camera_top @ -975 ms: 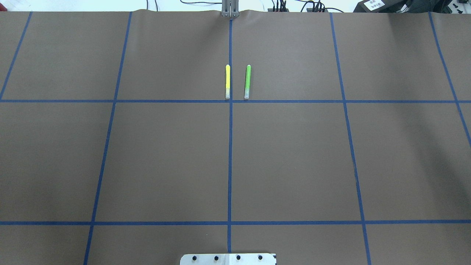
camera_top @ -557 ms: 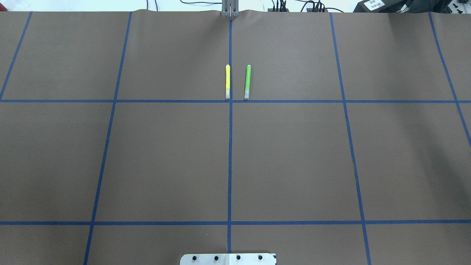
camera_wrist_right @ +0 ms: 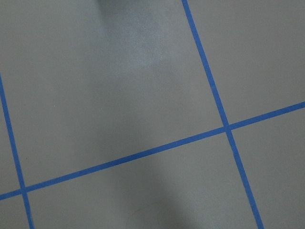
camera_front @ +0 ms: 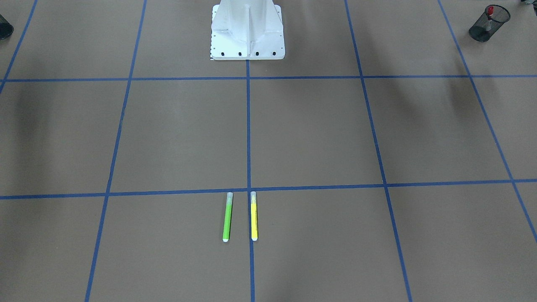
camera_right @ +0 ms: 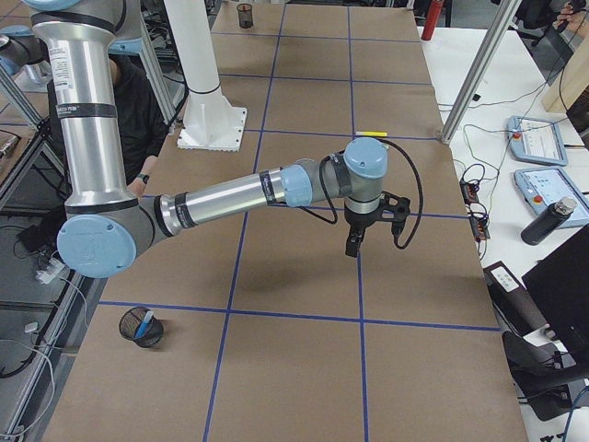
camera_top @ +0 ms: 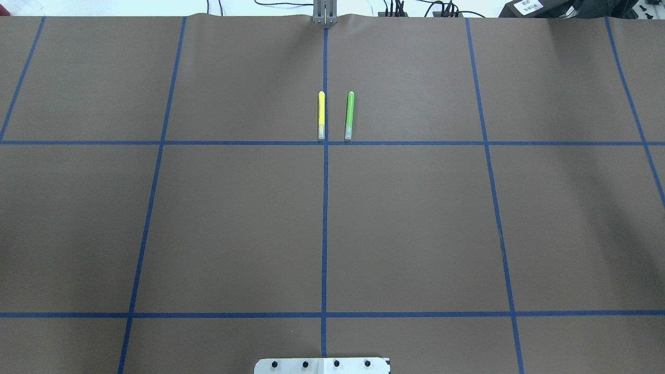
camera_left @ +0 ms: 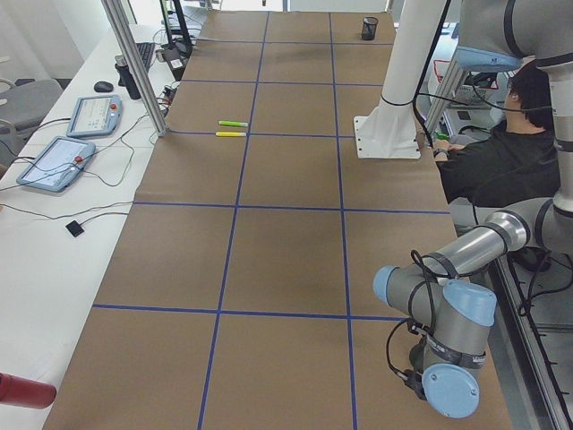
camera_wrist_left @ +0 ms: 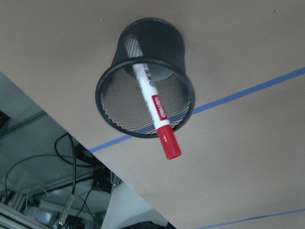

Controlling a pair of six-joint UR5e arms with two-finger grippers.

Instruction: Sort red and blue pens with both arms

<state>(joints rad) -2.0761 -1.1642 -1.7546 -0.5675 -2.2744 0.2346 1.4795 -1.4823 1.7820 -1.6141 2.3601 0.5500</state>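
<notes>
1. Red pen first: the slim red pen, with a white printed barrel and a glossy red cap, leans in a round black wire-mesh cup, and its cap pokes out over the rim. That cup stands by the table's robot-side edge, toward its left end.
2. Now the blue pen: it sits in a second black mesh cup by the same edge, toward the right end. Only a blue sliver shows.
3. On the operators' half, a lime-green marker and a yellow marker lie flat and parallel, just beside each other, at the table's middle.
4. The table wears matte brown paper gridded with blue tape.
5. The right arm, a silver tube with pale blue joint caps, stretches over the paper. Its black right gripper hangs fingers-down. Jaws open or closed? Open.
6. The left arm bends at the robot-side edge. The left gripper is out of sight.
7. A white metal pedestal stands mid-edge.
</notes>
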